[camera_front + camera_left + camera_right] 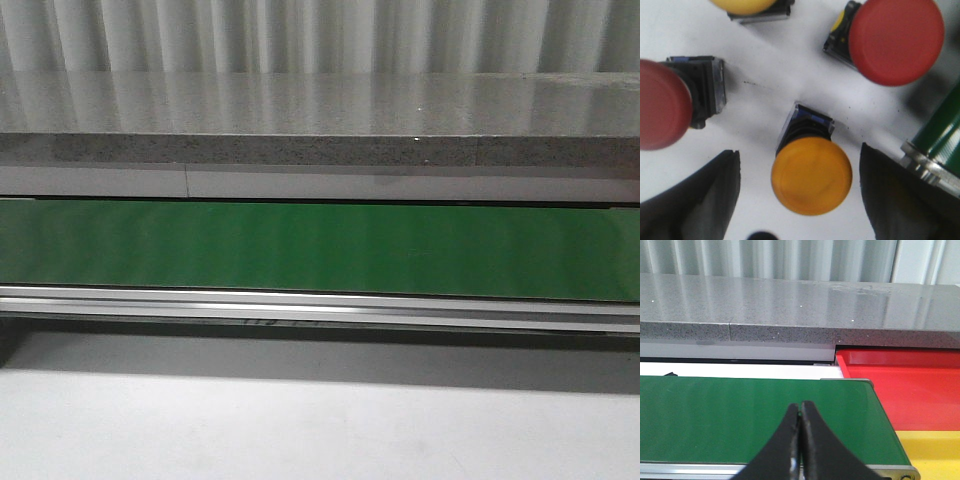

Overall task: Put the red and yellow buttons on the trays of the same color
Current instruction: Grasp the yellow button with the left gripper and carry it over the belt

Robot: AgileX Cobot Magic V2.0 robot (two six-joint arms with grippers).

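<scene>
A long green conveyor belt (320,248) runs across the room in front of a grey stone counter (320,105), and from the front nothing rides on it. Beyond the belt's end, in the right wrist view, a red tray (910,385) lies against the counter with a yellow tray (935,450) next to it on the nearer side; what shows of both is bare, so I judge that no button has been sorted yet and the whole job remains.

The buttons sit on a white surface (765,80) under the left arm. The left gripper (799,197) hangs over them with its jaws wide apart, one on each side of a yellow button (811,175) lying on its side, not yet touching it. This looks like the first pick being lined up. Around it lie a red button (896,40), a second red button (662,111) and part of another yellow button (742,5).

The right gripper (800,440) holds nothing, its fingers pressed together above the belt's near edge.
</scene>
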